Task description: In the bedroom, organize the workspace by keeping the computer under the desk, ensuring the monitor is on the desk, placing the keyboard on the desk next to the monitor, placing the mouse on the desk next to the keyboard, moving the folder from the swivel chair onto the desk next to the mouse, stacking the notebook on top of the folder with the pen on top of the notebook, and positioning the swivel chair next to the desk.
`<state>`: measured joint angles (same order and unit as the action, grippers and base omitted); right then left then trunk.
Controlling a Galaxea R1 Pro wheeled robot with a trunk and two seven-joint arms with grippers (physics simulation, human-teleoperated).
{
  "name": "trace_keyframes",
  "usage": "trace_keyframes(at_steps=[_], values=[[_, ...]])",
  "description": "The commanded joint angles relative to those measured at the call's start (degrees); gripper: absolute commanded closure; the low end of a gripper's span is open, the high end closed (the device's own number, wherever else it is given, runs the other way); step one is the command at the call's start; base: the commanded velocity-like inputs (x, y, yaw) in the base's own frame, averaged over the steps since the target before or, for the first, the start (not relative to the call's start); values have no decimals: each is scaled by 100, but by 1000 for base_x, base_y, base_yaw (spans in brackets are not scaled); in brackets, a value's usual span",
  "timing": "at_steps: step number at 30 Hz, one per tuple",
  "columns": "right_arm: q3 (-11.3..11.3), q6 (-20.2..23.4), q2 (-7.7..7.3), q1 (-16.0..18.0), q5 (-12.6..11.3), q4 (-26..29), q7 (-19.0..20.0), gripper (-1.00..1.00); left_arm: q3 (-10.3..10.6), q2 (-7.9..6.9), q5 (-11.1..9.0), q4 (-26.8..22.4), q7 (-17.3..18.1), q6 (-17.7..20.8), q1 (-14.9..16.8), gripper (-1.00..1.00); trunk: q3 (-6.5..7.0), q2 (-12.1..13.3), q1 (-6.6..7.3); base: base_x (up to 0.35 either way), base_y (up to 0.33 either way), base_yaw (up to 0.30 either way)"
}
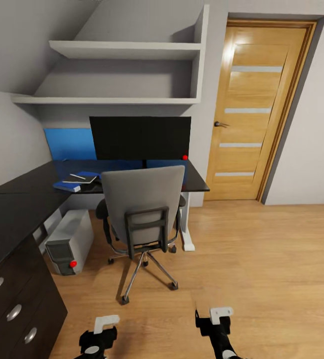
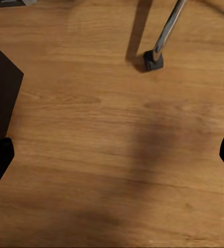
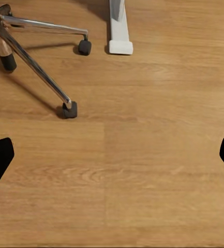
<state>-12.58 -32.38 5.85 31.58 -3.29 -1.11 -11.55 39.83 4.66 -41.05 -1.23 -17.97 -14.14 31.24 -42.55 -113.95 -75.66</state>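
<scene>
Both claws, left [image 2: 112, 155] and right [image 3: 112, 155], are hanging spread apart over bare floor [image 1: 261, 259]. At twelve o'clock the chair [image 1: 141, 209] is facing the desk [image 1: 12, 209]; the folder [image 1: 68, 185] is lying at eleven o'clock, beside the monitor [image 1: 140, 137].

1. Long black L-shaped desk [image 1: 17, 199], left of frame, bears a wide black monitor [image 1: 140, 137] and a flat bright-blue folder [image 1: 68, 186].
2. Light wood plank floor [image 1: 261, 259] carries the boxy grey tower computer [image 1: 70, 241] and grey swivel chair [image 1: 141, 214], centre.
</scene>
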Motion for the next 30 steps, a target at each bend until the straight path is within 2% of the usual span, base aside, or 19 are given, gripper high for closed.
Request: trace_keyframes(at_steps=[1, 7, 13, 20, 22, 24, 25, 27, 30], values=[[-51, -19, 1, -21, -32, -12, -26, -100, 52, -2, -49, 0, -22, -12, -49, -100, 14, 39, 24, 0, 0, 0], [-51, 16, 3, -231, -27, -12, -24, -100, 37, -30, -255, 0, -22, -20, -388, -100, 121, 280, 155, 0, 0, 0], [-46, 42, -7, -497, -23, -12, -28, -100, 34, -65, -348, 0, -15, -41, -742, -100, 229, 520, 287, 0, 0, 0], [-43, 47, -43, -973, -23, -12, -32, -100, 32, -224, -366, 0, -13, -458, -1168, -100, 355, 801, 441, 0, 0, 0], [-42, 47, -48, -1068, -22, -12, -32, -100, 33, -346, -368, 0, -13, -581, -1267, -100, 391, 881, 485, 0, 0, 0], [-42, 47, -49, -1088, -22, -12, -32, -100, 33, -425, -368, 0, -10, -622, -1306, -100, 427, 962, 529, 0, 0, 0], [-42, 47, -49, -1097, -22, -12, -32, -100, 33, -513, -369, 0, -3, -753, -1432, -100, 445, 1002, 551, 0, 0, 0], [-42, 47, -49, -1100, -22, -12, -32, -100, 35, -545, -369, 0, 15, -890, -1501, -100, 480, 1082, 595, 0, 0, 0], [-42, 47, -49, -1101, -22, -12, -32, -100, 34, -566, -369, 0, 249, -1035, -1541, -100, 534, 1202, 660, 0, 0, 0]])
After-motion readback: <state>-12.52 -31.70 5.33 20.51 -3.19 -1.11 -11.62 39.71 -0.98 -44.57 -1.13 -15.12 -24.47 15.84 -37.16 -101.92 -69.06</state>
